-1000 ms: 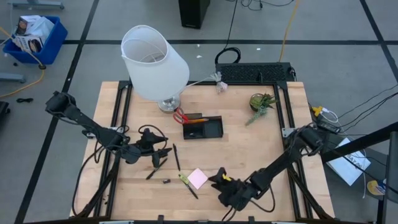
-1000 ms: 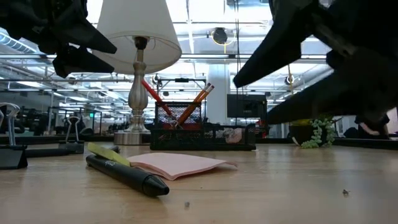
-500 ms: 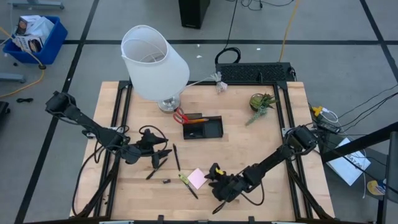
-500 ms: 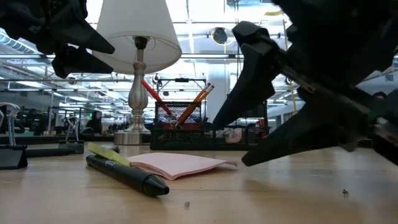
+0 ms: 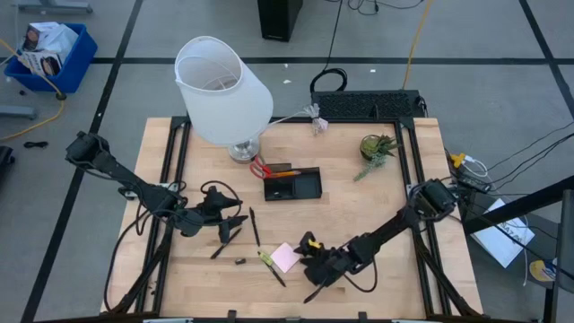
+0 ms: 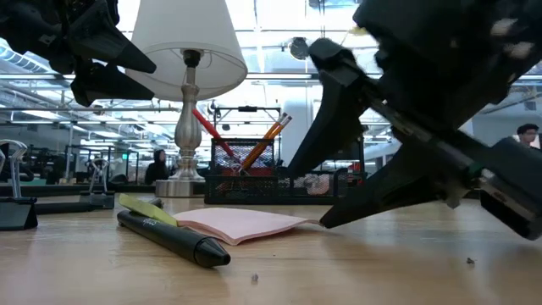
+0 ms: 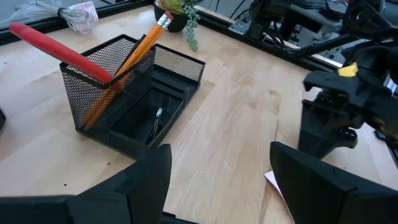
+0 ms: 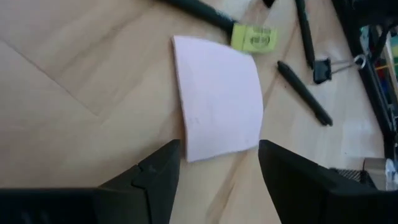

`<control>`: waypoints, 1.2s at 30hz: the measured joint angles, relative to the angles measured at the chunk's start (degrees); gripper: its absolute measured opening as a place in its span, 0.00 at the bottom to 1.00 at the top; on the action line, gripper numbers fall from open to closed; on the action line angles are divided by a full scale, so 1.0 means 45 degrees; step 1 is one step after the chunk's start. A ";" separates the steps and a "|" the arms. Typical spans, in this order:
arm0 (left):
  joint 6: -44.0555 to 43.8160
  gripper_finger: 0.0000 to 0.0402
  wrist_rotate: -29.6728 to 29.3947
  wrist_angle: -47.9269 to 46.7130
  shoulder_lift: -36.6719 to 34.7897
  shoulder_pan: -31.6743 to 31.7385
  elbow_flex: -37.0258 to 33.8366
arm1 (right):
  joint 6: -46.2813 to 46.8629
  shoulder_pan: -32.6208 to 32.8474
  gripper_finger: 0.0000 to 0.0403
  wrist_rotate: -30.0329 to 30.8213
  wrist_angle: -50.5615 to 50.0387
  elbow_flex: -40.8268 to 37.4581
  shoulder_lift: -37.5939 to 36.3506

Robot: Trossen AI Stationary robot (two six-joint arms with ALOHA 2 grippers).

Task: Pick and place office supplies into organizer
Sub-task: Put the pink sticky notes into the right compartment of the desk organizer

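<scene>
Your right gripper (image 8: 217, 168) hangs low over the counter (image 5: 359, 215) with fingers spread wide, straddling the near edge of the pink sticky-note pad (image 8: 219, 112); your left gripper (image 5: 235, 222), also wide, empty, hovers beside the black pens (image 5: 255, 227); the organizer (image 5: 292, 183) sits near the lamp (image 5: 222, 90).

Open right claw (image 8: 217, 163) over pink sticky-note pad (image 8: 219, 113); pens (image 8: 305, 92) beyond.

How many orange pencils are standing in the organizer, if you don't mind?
2: two orange pencils lean in the mesh cup of the organizer, beside the red-handled scissors; others may be hidden.
</scene>
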 joint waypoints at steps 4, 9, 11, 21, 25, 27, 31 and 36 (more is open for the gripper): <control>0.0222 0.68 0.0219 0.0000 0.0000 0.0000 0.0000 | 0.0066 -0.0087 0.51 -0.0595 0.0121 0.0000 0.0000; 0.0264 0.68 0.0243 0.0001 0.0000 0.0000 0.0000 | 0.0117 -0.0117 0.50 -0.0610 0.0295 0.0007 0.0192; 0.0247 0.68 0.0243 0.0005 0.0000 0.0000 0.0000 | 0.0071 -0.0193 0.50 -0.0602 0.0599 0.0044 0.0460; 0.0175 0.68 0.0253 0.0206 -0.0005 0.0000 0.0000 | 0.0048 -0.0350 0.42 -0.0225 0.0945 0.0904 0.1713; 0.0136 0.68 0.0261 0.0291 -0.0005 0.0000 0.0000 | 0.0554 -0.0463 0.28 0.0080 0.0607 0.0918 0.1715; 0.0129 0.68 0.0262 0.0301 -0.0005 0.0000 0.0000 | 0.1030 -0.0585 0.20 0.0052 0.0248 0.0918 0.1719; 0.0053 0.68 0.0263 0.0326 -0.0005 0.0000 0.0000 | 0.1387 -0.0788 0.03 0.0105 0.0035 0.0908 0.1724; 0.0053 0.68 0.0270 0.0338 -0.0005 0.0000 0.0000 | 0.0339 -0.0570 0.06 0.0899 0.0081 0.0895 0.1538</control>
